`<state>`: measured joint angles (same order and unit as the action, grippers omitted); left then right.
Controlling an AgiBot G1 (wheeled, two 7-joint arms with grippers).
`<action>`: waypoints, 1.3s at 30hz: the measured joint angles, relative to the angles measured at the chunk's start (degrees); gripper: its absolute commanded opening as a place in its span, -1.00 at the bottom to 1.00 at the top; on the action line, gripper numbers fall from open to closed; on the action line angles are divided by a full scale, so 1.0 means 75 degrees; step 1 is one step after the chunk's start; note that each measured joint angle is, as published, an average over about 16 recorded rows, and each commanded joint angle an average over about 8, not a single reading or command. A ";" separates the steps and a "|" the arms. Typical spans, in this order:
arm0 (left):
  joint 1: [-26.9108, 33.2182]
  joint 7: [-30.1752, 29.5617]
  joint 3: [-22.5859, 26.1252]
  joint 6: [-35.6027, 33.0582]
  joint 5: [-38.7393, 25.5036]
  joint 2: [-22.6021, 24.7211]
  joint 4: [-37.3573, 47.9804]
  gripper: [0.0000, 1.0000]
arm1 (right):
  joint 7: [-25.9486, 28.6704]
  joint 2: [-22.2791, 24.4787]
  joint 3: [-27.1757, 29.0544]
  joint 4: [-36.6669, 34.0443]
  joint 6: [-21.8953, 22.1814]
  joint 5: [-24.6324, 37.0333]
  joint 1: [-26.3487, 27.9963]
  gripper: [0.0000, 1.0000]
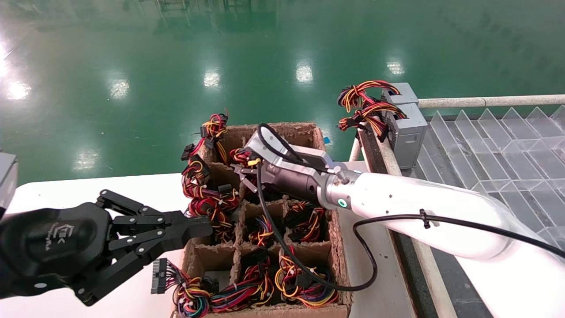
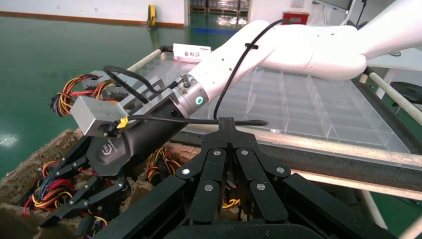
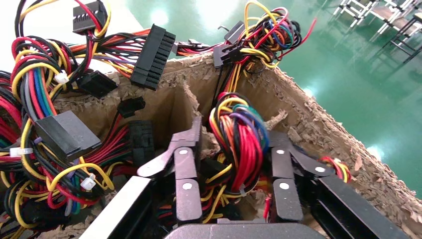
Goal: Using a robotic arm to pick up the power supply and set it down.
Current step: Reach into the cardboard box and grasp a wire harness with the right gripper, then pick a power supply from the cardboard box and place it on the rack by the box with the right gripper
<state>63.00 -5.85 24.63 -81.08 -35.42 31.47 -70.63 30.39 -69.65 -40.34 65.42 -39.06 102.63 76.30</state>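
Right gripper (image 3: 234,134) is reaching down into the divided cardboard carton (image 1: 340,247), into a cell toward the carton's far edge. From the head view it appears to be the middle column.

Its fingers (image 3: 184,164) are spread apart and gripping nothing. They are standing on either side of a mostly red wire bundle (image 3: 239,144), which is rising upright between them. No firm contact with the bundle can be confirmed.

This bundle belongs to the power supply. Its metal casing is not showing in any view. It is judged to be sitting alongside the fingers, down in the cell, with its long axis running vertically along the cell walls.

The coming move is turning on that relation: the casing stands alongside the fingers. No further descent is judged necessary before the fingers can close.

Left gripper (image 1: 194,227) is hovering at the middle of the carton's left edge, over the white table (image 1: 66,190). Its fingers are pressed together and holding nothing. The right arm is clearly the nearer one to the target cell.

Neighbouring cells are holding further wire bundles (image 1: 304,223), some spilling over the carton's left edge. Two similar grey boxes (image 1: 406,128) are standing side by side, beyond the carton's far-right corner.
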 measured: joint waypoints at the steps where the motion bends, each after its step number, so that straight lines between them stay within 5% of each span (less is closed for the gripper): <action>1: 0.0000 0.0000 0.0000 0.0000 0.0000 0.0000 0.0000 -1.00 | -0.0003 0.0016 0.0006 0.0023 -0.0014 -0.0016 0.0005 -1.00; 25: 0.0000 0.0000 0.0000 0.0000 0.0000 0.0000 0.0000 -1.00 | 0.0363 0.0644 0.0181 0.1488 -0.0415 0.0108 0.0402 -1.00; 39: 0.0000 0.0000 0.0000 0.0000 0.0000 0.0000 0.0000 -1.00 | -0.1289 0.1185 0.0794 0.1701 -0.0981 -0.1182 0.1551 -1.00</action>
<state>63.00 -5.85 24.63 -81.08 -35.42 31.47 -70.63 20.72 -60.75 -34.39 78.18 -46.41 93.77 87.94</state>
